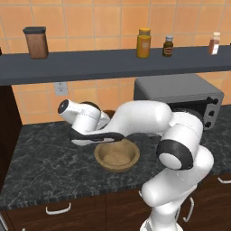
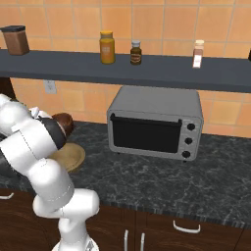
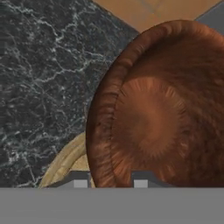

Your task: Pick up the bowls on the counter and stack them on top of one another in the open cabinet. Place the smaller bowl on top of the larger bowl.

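Note:
The smaller bowl (image 3: pixel 157 118), dark reddish-brown and glossy, sits close up in the hand view. My gripper (image 3: pixel 110 181) is shut on its near rim, one fingertip inside the bowl and one outside. The larger bowl (image 1: pixel 116 155), wide and tan, rests on the black counter (image 1: pixel 45 158) just below my forearm. Its rim (image 3: pixel 65 164) shows right beside the small bowl. From the base views the smaller bowl (image 2: pixel 63 122) peeks out behind my arm, just beyond the larger bowl (image 2: pixel 72 157). Whether it is off the counter I cannot tell. The open cabinet's grey shelf (image 1: pixel 113 63) runs along the tiled wall above.
A grey microwave (image 2: pixel 154 122) stands on the counter to the right, under the shelf. On the shelf stand a brown canister (image 1: pixel 36 43), a yellow jar (image 1: pixel 143 43), a small dark bottle (image 1: pixel 168 46) and a spice shaker (image 1: pixel 214 43), with bare board between the canister and the jar.

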{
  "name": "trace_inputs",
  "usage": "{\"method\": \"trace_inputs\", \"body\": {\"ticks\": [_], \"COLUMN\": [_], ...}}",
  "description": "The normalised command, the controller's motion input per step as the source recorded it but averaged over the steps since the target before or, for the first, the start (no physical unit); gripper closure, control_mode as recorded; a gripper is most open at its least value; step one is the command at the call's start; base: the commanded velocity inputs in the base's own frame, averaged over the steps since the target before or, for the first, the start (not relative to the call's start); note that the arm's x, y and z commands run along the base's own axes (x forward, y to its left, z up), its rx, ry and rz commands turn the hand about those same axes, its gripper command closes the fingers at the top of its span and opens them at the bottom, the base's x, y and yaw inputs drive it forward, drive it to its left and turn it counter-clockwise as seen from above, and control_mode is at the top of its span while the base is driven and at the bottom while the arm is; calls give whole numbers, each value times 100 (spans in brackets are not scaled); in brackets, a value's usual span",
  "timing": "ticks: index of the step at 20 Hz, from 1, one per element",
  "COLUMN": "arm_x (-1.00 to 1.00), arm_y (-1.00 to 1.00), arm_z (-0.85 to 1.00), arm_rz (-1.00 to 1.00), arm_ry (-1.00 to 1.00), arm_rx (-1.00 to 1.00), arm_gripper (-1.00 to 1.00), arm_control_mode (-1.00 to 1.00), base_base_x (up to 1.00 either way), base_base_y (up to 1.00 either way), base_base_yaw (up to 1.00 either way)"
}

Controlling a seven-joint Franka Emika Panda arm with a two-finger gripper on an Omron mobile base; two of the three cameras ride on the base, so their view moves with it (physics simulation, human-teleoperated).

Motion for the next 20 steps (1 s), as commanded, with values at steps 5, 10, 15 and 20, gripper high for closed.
{"method": "trace_inputs", "body": {"ticks": [5, 10, 15, 20], "arm_x": [-100, -37, 12, 31], "arm_y": [-48, -18, 0, 15], "arm_z": [-74, -48, -1, 0], "arm_rz": [-5, -1, 0, 0], "arm_ry": [33, 15, -6, -1], "arm_rx": [0, -1, 0, 0], "arm_gripper": [100, 100, 100, 100], "arm_control_mode": [-100, -100, -100, -100], "base_base_x": [0, 0, 0, 0], "base_base_y": [0, 0, 0, 0], "base_base_yaw": [0, 0, 0, 0]}}
